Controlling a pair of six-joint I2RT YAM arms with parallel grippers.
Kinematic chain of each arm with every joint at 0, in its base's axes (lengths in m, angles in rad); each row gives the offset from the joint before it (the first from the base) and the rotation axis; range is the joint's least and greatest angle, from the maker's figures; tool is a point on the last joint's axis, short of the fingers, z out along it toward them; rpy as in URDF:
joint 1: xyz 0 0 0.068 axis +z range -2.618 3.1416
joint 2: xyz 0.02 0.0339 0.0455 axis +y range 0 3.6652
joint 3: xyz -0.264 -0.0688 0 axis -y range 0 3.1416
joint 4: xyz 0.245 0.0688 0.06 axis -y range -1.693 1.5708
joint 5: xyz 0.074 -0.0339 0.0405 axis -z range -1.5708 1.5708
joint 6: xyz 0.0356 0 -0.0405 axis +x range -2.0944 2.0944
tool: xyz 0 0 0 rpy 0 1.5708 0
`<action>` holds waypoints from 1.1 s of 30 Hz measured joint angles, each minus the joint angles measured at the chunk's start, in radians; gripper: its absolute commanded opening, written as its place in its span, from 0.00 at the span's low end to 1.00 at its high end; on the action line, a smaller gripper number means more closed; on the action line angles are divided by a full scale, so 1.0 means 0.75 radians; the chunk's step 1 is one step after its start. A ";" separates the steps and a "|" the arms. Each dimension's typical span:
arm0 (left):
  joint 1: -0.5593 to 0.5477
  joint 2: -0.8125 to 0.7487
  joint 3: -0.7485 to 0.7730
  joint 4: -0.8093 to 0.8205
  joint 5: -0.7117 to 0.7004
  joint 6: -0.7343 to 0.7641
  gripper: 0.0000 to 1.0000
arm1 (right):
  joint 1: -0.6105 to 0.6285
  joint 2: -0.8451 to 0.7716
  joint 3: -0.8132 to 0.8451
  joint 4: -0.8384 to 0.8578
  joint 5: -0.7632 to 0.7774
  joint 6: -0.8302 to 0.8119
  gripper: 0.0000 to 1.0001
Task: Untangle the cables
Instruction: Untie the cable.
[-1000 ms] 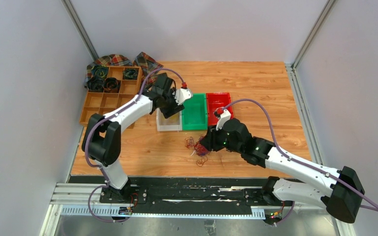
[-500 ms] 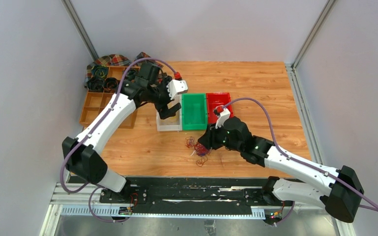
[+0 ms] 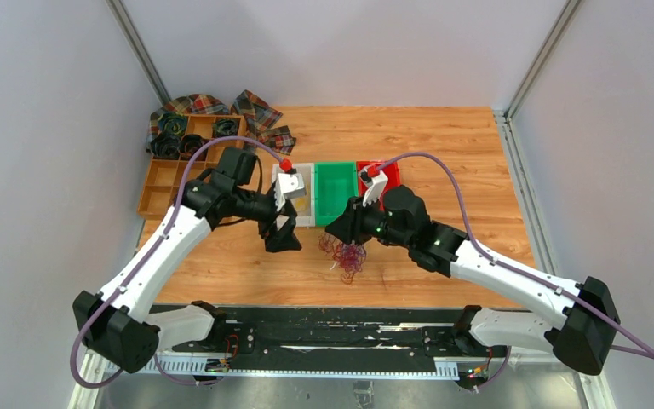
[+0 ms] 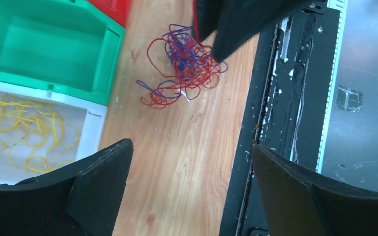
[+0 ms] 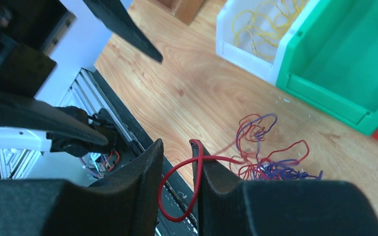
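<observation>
Fingers (image 4: pixel 93 182) of the left gripper (image 4: pixel 191 147) stand spread wide with nothing between them, over bare table (image 4: pixel 177 172). Ahead of their tips lies the clump of red and purple cables (image 4: pixel 187 69), right under the right gripper (image 5: pixel 177 145). Its 2 fingers (image 5: pixel 142 196) stand close together with a narrow gap. 1 red strand (image 5: pixel 195 147) loops through that gap; whether it is pinched or merely hooked cannot be told. Yellow cables (image 4: pixel 24 128) lie in the white bin (image 4: pixel 96 115), beside 1 left finger.
</observation>
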 measured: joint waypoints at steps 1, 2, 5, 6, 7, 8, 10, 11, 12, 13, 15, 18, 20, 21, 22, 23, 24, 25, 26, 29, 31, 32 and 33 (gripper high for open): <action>0.000 -0.027 -0.030 0.008 0.002 -0.004 0.97 | 0.000 0.004 0.016 0.002 -0.001 0.002 0.27; 0.000 -0.047 -0.049 0.013 0.002 -0.011 0.95 | 0.000 0.006 0.030 0.005 -0.001 0.003 0.25; 0.000 -0.098 -0.105 0.104 0.001 -0.054 0.89 | 0.000 0.006 0.046 0.036 -0.008 0.010 0.21; 0.000 -0.113 -0.130 0.157 -0.003 -0.082 0.88 | 0.000 0.007 0.046 0.045 -0.013 0.013 0.20; -0.002 -0.135 -0.174 0.243 -0.012 -0.126 0.88 | -0.001 0.008 0.046 0.053 -0.021 0.017 0.18; -0.006 -0.161 -0.225 0.326 -0.021 -0.170 0.88 | -0.001 0.013 0.046 0.070 -0.037 0.023 0.16; -0.041 -0.216 -0.339 0.492 -0.060 -0.250 0.89 | -0.001 0.027 0.047 0.105 -0.065 0.036 0.12; -0.064 -0.226 -0.365 0.527 -0.071 -0.271 0.89 | -0.001 0.036 0.047 0.121 -0.077 0.041 0.10; -0.103 -0.231 -0.387 0.574 -0.087 -0.296 0.89 | -0.001 0.045 0.047 0.134 -0.087 0.046 0.08; -0.130 -0.229 -0.393 0.608 -0.095 -0.319 0.89 | -0.001 0.053 0.047 0.149 -0.096 0.053 0.06; -0.171 -0.209 -0.394 0.686 -0.103 -0.371 0.88 | -0.001 0.059 0.047 0.176 -0.111 0.065 0.04; -0.180 -0.188 -0.401 0.798 -0.131 -0.461 0.70 | -0.001 0.056 0.047 0.233 -0.133 0.077 0.02; -0.179 -0.191 -0.424 0.890 -0.154 -0.542 0.56 | -0.001 0.055 0.047 0.261 -0.154 0.081 0.00; -0.180 -0.193 -0.436 0.927 -0.156 -0.582 0.50 | -0.002 0.054 0.047 0.276 -0.153 0.080 0.01; -0.180 -0.195 -0.450 0.959 -0.156 -0.621 0.43 | -0.004 0.053 0.047 0.288 -0.157 0.081 0.01; -0.183 -0.196 -0.460 0.989 -0.156 -0.654 0.34 | -0.012 0.052 0.047 0.297 -0.158 0.082 0.01; -0.184 -0.195 -0.463 1.002 -0.148 -0.678 0.25 | -0.016 0.050 0.047 0.308 -0.156 0.084 0.01; -0.185 -0.195 -0.463 1.010 -0.141 -0.697 0.14 | -0.020 0.048 0.046 0.320 -0.152 0.087 0.03; -0.185 -0.195 -0.463 1.013 -0.128 -0.705 0.07 | -0.022 0.042 0.044 0.328 -0.147 0.089 0.07; -0.185 -0.195 -0.458 1.014 -0.117 -0.694 0.01 | -0.024 -0.001 0.027 0.331 -0.155 0.104 0.29; -0.185 -0.200 -0.453 0.987 -0.122 -0.665 0.01 | -0.024 -0.037 0.019 0.330 -0.160 0.112 0.38; -0.184 -0.203 -0.446 0.963 -0.123 -0.645 0.01 | -0.024 -0.056 0.015 0.328 -0.162 0.113 0.40; -0.184 -0.208 -0.438 0.941 -0.123 -0.626 0.01 | -0.024 -0.075 0.010 0.327 -0.161 0.110 0.42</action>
